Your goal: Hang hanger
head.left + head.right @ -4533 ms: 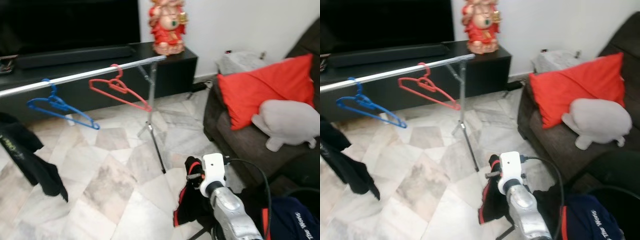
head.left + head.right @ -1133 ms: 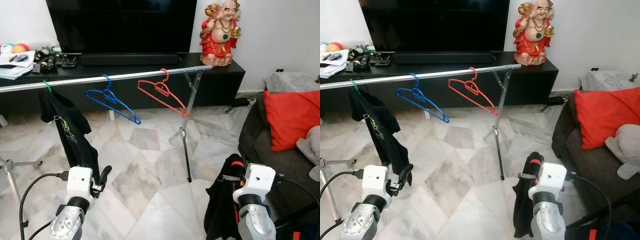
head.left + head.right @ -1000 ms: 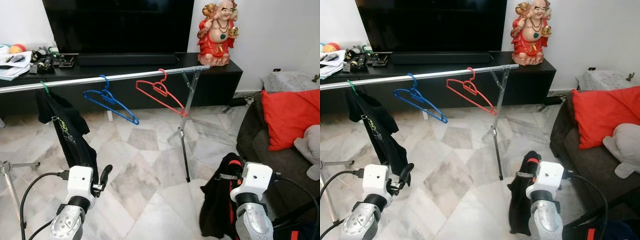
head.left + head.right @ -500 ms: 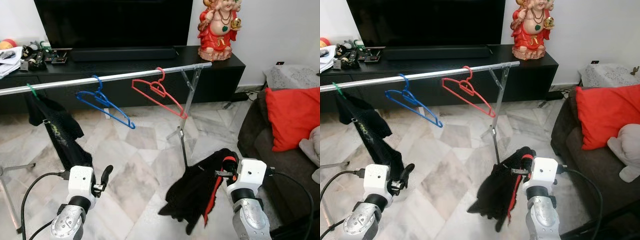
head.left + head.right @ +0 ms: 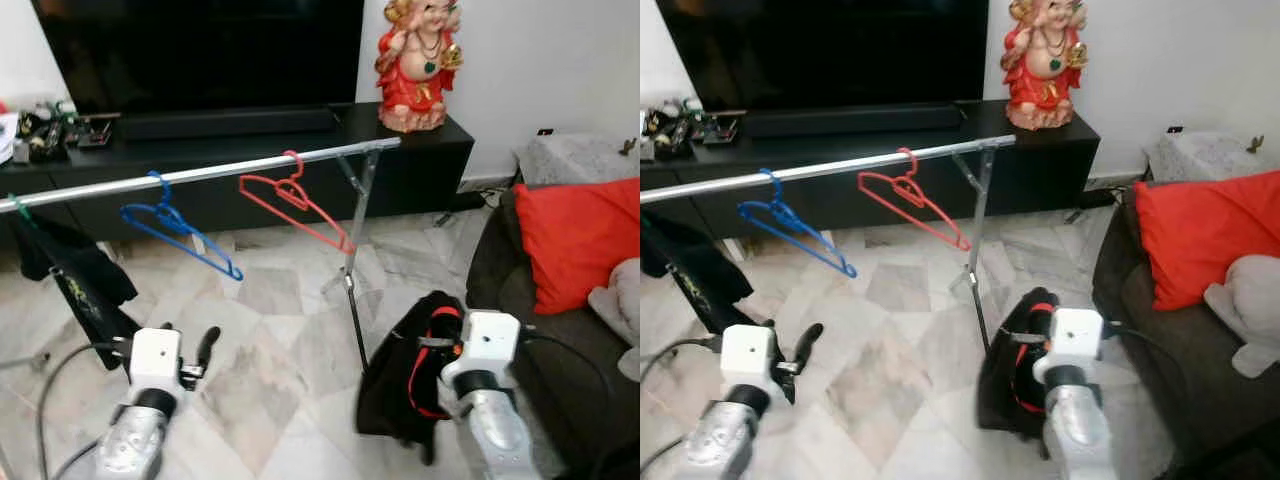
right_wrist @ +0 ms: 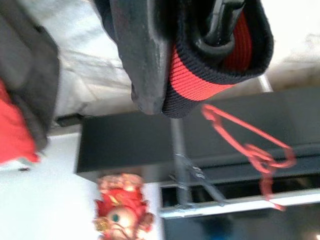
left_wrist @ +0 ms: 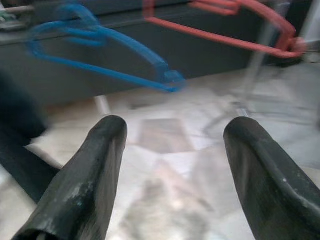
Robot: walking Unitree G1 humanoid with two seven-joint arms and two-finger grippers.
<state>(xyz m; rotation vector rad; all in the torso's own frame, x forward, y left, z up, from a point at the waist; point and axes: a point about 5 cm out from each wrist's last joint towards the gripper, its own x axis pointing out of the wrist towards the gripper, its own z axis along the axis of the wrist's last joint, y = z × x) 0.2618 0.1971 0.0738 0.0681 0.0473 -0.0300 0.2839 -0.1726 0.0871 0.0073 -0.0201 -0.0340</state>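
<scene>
Black cloth with red trim, a garment [image 5: 405, 375] on a hanger whose own shape cannot be made out, is gripped by the right gripper [image 5: 440, 342] low in front of the robot; in the right wrist view the black fingers [image 6: 142, 55] are closed on the red-edged collar. No readable writing can be made out on it. A pale mark shows on a second black garment [image 5: 75, 290] hanging at the left end of the silver metal clothes rail [image 5: 200, 172], but it cannot be read. On that rail hang a blue plastic hanger [image 5: 175, 232] and a red plastic hanger [image 5: 295, 205], well apart. The left gripper [image 7: 172, 165] is held open and empty. Behind the rail stand a black television cabinet [image 5: 430, 150] and a red figurine [image 5: 413, 62]. A dark sofa [image 5: 540, 330] with a red cushion [image 5: 575, 240] lies to the right. The rail's upright leg [image 5: 352, 290] stands just beside the held garment.
</scene>
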